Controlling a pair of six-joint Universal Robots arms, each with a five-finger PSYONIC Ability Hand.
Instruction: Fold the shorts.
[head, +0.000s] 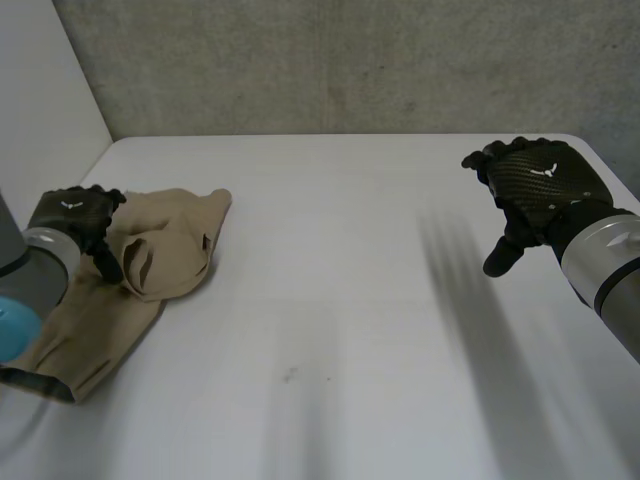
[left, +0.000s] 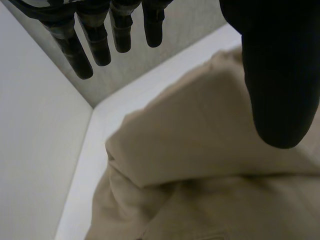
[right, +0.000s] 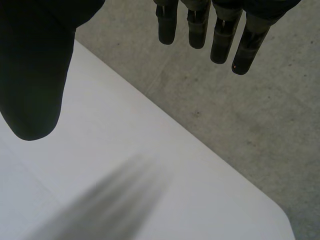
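Soft, even light — bright table (head: 350, 250)

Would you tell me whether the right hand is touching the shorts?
No, the right hand hovers over the table, apart from the shorts.

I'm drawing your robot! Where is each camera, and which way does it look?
Head view: between and behind the arms, looking down at the table; shows both arms, left hand over tan shorts, right hand above bare table.
Left wrist view: on the left wrist, looking along the palm at the shorts; its straight fingers and thumb show.
Right wrist view: on the right wrist, facing the table's corner; its fingers and thumb show.
Head and left wrist views share the shorts.
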